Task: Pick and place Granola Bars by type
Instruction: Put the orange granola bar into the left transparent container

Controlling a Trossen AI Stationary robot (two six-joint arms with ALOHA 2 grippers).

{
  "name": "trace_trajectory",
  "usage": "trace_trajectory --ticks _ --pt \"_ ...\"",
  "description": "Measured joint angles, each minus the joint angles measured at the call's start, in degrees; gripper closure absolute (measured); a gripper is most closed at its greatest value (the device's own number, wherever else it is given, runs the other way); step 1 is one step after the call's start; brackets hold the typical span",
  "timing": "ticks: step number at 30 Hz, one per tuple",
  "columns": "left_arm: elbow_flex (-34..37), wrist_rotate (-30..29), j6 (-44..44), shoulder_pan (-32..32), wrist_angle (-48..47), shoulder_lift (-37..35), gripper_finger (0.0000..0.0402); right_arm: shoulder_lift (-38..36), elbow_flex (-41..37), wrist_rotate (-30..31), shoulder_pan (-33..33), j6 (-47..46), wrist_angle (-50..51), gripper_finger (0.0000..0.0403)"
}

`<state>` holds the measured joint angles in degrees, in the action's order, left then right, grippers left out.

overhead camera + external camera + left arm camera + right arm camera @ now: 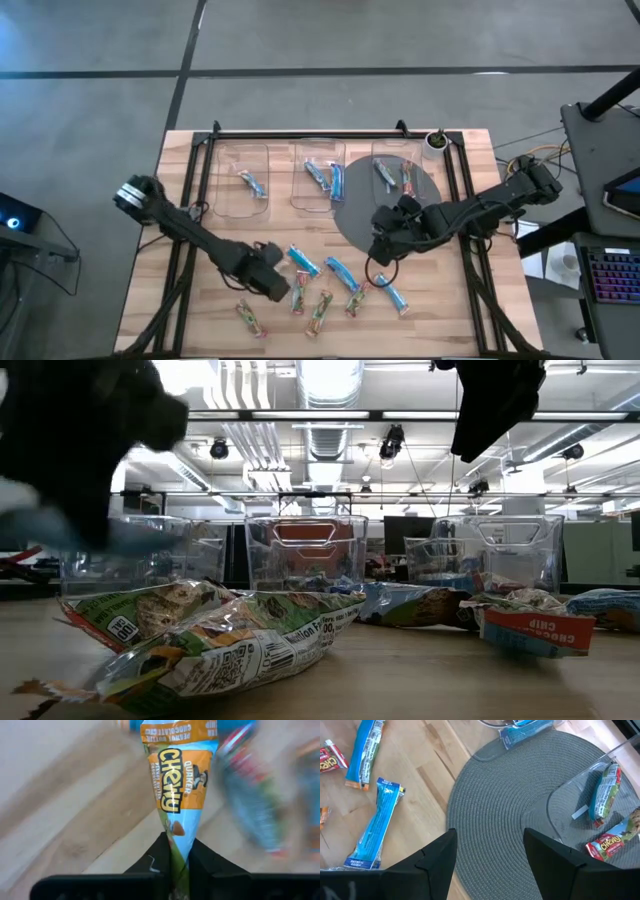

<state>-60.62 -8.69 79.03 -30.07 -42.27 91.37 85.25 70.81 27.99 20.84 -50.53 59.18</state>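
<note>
- Here the left gripper [283, 281] is low in the centre-left of the high view, just over the wooden table [180, 200], and it is clenched on a blue Chewy bar [177, 785]; in the left wrist view the wrapper end sits pinched between the two dark fingers [155, 862].
- The right gripper [378, 252] is a little right of centre, at the lower left edge of the round grey mat [510, 820]. Its fingers are part open and hold nothing.
- The loose Granola Bars [340, 270] lie in the lower middle of the high view, blue ones and tan/green ones mixed.
- Three clear bins [240, 180] stand in a row in the upper half; each one contains bars. The right bin [600, 780] stands on the mat.
- In the low view, tan/green bars [220, 635] lie in the lower left foreground.
</note>
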Motion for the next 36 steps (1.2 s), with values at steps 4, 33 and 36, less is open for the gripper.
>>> trace_trajectory --ticks 4,33,36 --pt "-0.07 -11.10 2.63 0.83 -2.22 -10.94 0.0377 0.00 -0.17 0.06 -0.02 0.16 0.00 0.0184" --pt "17.32 -14.37 -20.41 47.31 -1.22 -35.02 0.0380 0.00 -0.62 0.24 -0.31 -7.11 0.17 0.0184" --pt "22.47 -10.72 -19.25 49.15 3.64 -35.02 0.0380 0.00 -0.68 0.21 -0.68 -8.22 0.17 0.0184"
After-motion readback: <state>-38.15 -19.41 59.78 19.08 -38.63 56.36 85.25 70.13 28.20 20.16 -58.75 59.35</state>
